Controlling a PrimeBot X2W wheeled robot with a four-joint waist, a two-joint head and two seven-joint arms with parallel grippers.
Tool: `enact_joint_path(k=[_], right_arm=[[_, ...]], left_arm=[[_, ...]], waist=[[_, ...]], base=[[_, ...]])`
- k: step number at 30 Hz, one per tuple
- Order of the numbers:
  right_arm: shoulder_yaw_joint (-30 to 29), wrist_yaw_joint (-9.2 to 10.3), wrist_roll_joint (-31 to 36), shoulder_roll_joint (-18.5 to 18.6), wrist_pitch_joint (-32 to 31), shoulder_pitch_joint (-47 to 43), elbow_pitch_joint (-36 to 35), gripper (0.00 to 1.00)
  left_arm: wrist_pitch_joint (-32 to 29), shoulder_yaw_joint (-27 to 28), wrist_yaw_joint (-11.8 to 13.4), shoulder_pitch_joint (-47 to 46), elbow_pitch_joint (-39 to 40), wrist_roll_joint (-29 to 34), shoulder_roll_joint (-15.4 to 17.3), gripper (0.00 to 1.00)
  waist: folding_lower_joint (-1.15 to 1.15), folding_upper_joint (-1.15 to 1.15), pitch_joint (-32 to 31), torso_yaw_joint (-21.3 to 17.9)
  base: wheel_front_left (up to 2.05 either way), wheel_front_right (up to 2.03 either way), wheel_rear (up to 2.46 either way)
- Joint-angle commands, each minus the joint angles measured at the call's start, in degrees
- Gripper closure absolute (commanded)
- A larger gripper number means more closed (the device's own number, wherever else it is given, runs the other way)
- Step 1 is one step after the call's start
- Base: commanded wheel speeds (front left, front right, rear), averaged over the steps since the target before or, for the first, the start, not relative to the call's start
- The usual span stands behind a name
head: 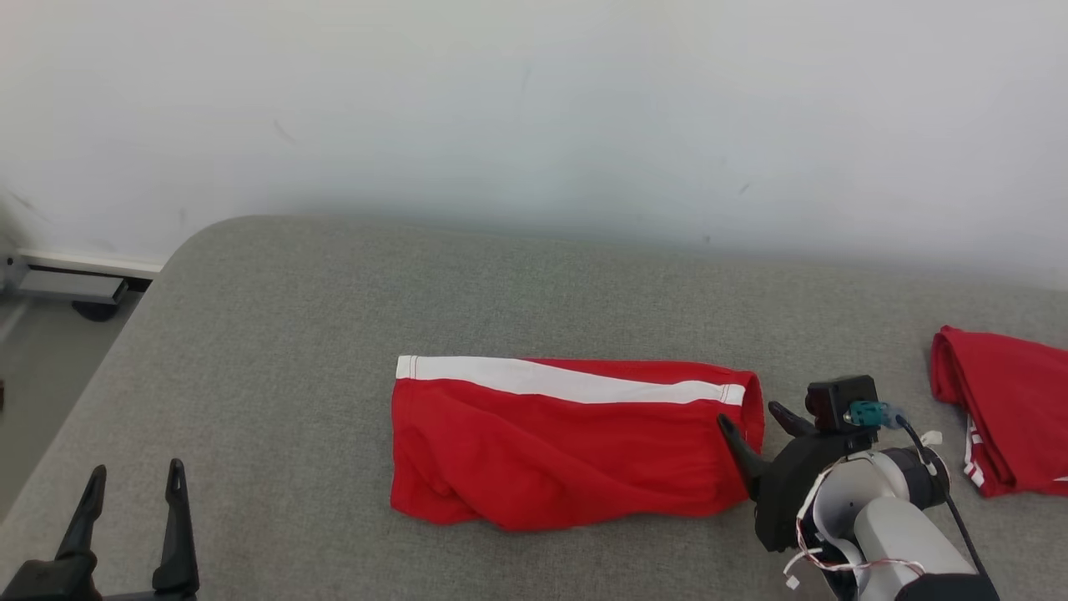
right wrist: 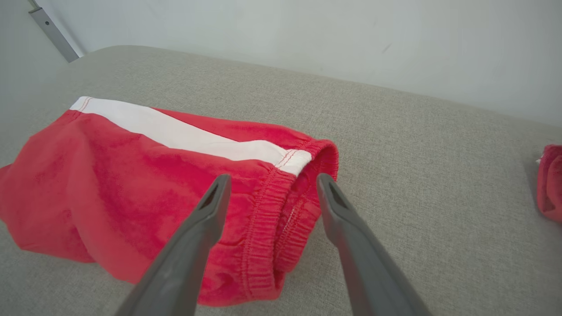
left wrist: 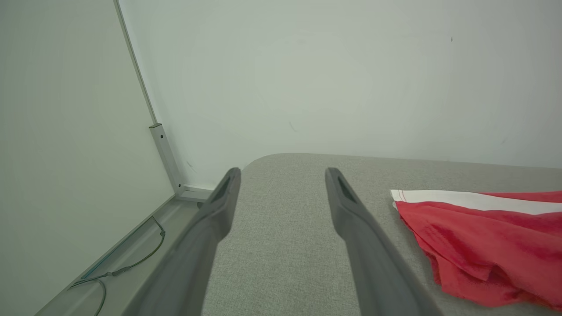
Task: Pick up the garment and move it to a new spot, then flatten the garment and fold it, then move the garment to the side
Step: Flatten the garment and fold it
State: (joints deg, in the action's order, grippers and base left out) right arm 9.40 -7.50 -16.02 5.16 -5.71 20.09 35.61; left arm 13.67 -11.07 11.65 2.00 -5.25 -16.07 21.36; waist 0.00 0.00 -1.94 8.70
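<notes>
A red garment [head: 567, 446] with a white side stripe lies folded lengthwise across the middle of the grey surface [head: 292, 334]; its elastic waistband faces right. My right gripper [head: 755, 417] stands open at that waistband end, and in the right wrist view its fingers straddle the gathered band [right wrist: 281, 219] of the garment [right wrist: 131, 175] without closing on it. My left gripper [head: 133, 480] is open at the lower left, well clear of the cloth. In the left wrist view, this gripper [left wrist: 283, 173] points over bare surface with the garment's left end [left wrist: 483, 241] off to its right.
A second red cloth [head: 1010, 409] lies at the right edge of the surface, also seen in the right wrist view as a red cloth [right wrist: 551, 184]. A pale wall [head: 534, 108] runs behind. The surface's rounded left corner drops to the floor [head: 42, 376], where a metal rail [left wrist: 167, 158] stands.
</notes>
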Motion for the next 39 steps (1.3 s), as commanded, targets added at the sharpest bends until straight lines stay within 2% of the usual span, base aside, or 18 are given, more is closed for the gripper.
enact_joint_path(k=[1, 9, 19, 26, 27, 38, 39], right_arm=[[-0.08, 0.04, 0.18, -0.03, -0.14, 1.18, 1.15, 0.00], [-0.85, 0.04, 2.24, -0.83, -1.04, 6.96, 12.24, 0.00], [-4.69, 0.04, 5.08, -1.69, -1.20, 12.53, 24.69, 0.00], [-4.60, 0.05, 1.75, -2.14, -1.32, 15.43, 30.63, 0.00], [-3.31, 0.04, -0.50, -2.17, -1.46, 15.66, 31.09, 0.00], [3.43, 0.04, -7.56, -2.23, -1.52, 16.40, 32.54, 0.01], [4.08, 0.04, -8.24, -2.24, -1.29, 16.30, 32.23, 0.61]], left_arm=[[0.36, -0.01, -0.03, -0.78, -0.27, -0.25, -0.05, 0.00], [0.90, -0.51, -0.92, -2.52, -1.58, -0.66, -0.52, 0.00], [1.18, -0.84, -1.25, -3.75, -2.53, -0.67, -0.94, 0.00], [1.43, -1.05, -1.59, -4.58, -3.42, -0.63, -1.12, 0.00], [1.48, -1.20, -1.86, -4.76, -3.74, -0.57, -1.16, 0.00], [1.49, -1.66, -2.19, -5.16, -4.58, -0.79, -1.73, 0.00], [1.50, -1.59, -2.31, -5.20, -4.74, -0.89, -1.73, 0.00]], waist=[[0.00, 0.00, 0.45, 0.45], [0.00, 0.00, 2.34, 1.59], [0.00, 0.00, 3.69, 2.69], [0.00, 0.00, 4.12, 3.53], [0.00, 0.00, 4.08, 3.87], [0.00, 0.00, 4.05, 5.14], [0.00, 0.00, 4.05, 5.20]], base=[[0.00, 0.00, 0.00], [0.00, 0.00, 0.00], [0.00, 0.00, 0.00], [0.00, 0.00, 0.00], [0.00, 0.00, 0.00], [0.00, 0.00, 0.00], [0.00, 0.00, 0.00]])
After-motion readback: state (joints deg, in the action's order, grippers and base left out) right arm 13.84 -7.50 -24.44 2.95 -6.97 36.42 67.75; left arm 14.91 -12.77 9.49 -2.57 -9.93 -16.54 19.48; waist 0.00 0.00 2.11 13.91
